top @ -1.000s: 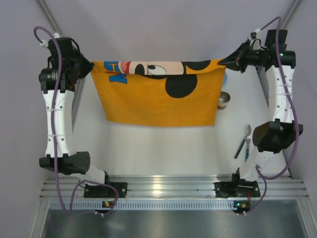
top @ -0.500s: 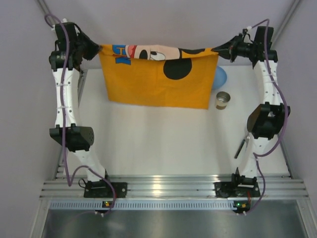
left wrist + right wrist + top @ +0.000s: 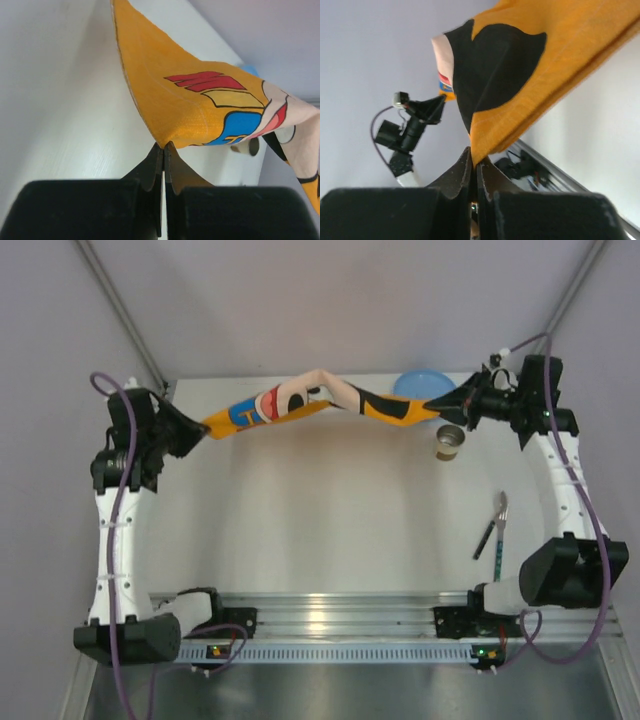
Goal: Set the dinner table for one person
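The orange cartoon-mouse placemat (image 3: 320,400) hangs twisted and stretched between my two grippers above the far part of the white dinner table (image 3: 320,510). My left gripper (image 3: 205,428) is shut on its left corner; the left wrist view shows the corner (image 3: 165,135) pinched at the fingertips (image 3: 164,146). My right gripper (image 3: 440,405) is shut on its right corner, seen in the right wrist view (image 3: 485,135) between the closed fingers (image 3: 474,152).
A blue plate (image 3: 420,386) sits at the far right behind the placemat. A small metal cup (image 3: 450,441) stands below it. A fork and a dark-handled utensil (image 3: 493,525) lie at the right. Grey walls enclose the table.
Both grippers dropped from high up down toward the table's far part. The placemat went from hanging flat as a sheet to a twisted, stretched band. The blue plate now shows.
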Controlling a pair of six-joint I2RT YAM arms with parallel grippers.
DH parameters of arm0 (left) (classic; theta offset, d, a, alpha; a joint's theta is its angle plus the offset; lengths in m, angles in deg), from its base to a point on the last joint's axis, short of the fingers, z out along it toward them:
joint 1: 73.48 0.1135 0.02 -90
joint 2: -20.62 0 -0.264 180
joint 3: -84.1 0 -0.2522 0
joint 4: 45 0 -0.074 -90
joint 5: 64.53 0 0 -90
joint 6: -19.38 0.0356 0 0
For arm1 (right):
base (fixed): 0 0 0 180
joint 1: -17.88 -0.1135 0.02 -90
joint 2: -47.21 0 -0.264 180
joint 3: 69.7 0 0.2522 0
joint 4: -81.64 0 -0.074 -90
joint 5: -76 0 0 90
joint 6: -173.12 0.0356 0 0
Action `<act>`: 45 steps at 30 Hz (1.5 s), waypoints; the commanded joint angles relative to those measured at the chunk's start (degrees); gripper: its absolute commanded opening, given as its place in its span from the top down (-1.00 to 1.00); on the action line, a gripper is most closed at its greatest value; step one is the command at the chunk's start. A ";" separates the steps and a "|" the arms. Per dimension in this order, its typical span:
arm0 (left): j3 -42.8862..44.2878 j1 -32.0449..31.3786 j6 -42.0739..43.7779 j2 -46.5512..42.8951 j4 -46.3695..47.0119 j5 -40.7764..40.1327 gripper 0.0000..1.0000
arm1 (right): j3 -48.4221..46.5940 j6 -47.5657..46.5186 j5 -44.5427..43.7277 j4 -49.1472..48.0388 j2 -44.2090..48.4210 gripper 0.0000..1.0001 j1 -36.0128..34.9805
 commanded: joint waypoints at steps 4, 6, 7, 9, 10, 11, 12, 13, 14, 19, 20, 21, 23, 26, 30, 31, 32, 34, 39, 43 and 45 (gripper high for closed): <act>-33.84 0.10 -2.28 -12.14 -2.06 6.34 1.00 | 31.36 -15.35 -14.34 14.04 11.96 1.00 -1.77; -42.30 0.19 -1.93 -14.69 -2.41 7.75 1.00 | 42.54 -19.37 -18.21 11.74 12.78 1.00 -1.33; -44.18 0.10 -1.66 -15.05 -3.72 7.66 1.00 | 45.57 -21.06 -18.74 11.65 11.56 1.00 -1.07; -46.30 0.19 -1.05 -15.49 -6.19 6.52 1.00 | 50.24 -23.79 -18.75 11.83 9.71 1.00 -0.71; -46.22 0.10 -0.52 -15.41 -7.15 6.26 1.00 | 53.22 -25.98 -18.49 11.83 8.92 1.00 -0.36; -45.87 0.10 0.09 -14.88 -10.04 4.69 1.00 | 54.12 -26.78 -18.83 12.00 9.00 1.00 -0.10; -45.26 0.10 0.27 -14.53 -11.20 3.98 1.00 | 55.08 -28.01 -19.53 12.18 10.05 1.00 0.60; -44.82 0.10 0.45 -14.09 -12.34 3.01 1.00 | 55.18 -28.54 -20.41 12.62 10.67 1.00 1.13; -44.38 0.19 0.62 -13.30 -14.52 2.22 1.00 | 55.09 -29.33 -22.07 13.84 11.19 1.00 1.83; -40.07 0.19 2.82 -12.77 -20.25 -2.52 1.00 | 53.07 -32.85 -27.97 19.82 12.25 1.00 7.80; -39.20 0.36 3.52 -12.94 -21.65 -4.27 1.00 | 52.98 -32.85 -28.58 20.96 12.69 1.00 9.38; -37.62 0.37 3.96 -13.03 -23.67 -6.73 1.00 | 53.24 -32.85 -29.37 21.49 13.39 1.00 13.14; -36.29 0.37 5.62 -12.95 -25.26 -6.93 0.73 | 53.25 -32.85 -30.09 22.11 15.59 1.00 16.06; -34.88 0.28 5.72 -13.12 -27.47 -3.68 -0.34 | 52.90 -32.76 -27.28 22.38 14.80 0.67 16.51; -33.31 0.37 3.71 -15.84 -25.54 2.20 -0.96 | 51.93 -31.54 -23.93 25.62 16.64 -0.16 15.38; -32.69 0.37 2.92 -16.19 -24.75 2.74 -0.96 | 51.84 -31.19 -23.50 27.45 16.91 -0.18 14.68; -31.90 0.28 2.04 -16.11 -24.13 3.70 -0.96 | 51.84 -30.49 -23.49 28.26 17.61 -0.19 13.71; -29.97 0.28 1.50 -15.85 -22.55 3.88 -0.96 | 52.02 -27.94 -23.41 29.49 19.89 -0.22 10.46; -29.96 0.28 -0.60 -14.18 -13.33 6.52 -0.96 | 48.33 -22.48 -21.39 30.99 23.77 -0.21 8.69; -29.88 -1.82 -2.63 -9.28 -8.49 3.63 -0.96 | 43.94 -22.57 -19.80 32.74 24.47 -0.21 7.02; -28.82 -4.36 -3.33 -6.37 -6.82 1.26 -0.96 | 42.97 -22.75 -19.63 33.53 25.52 -0.21 6.67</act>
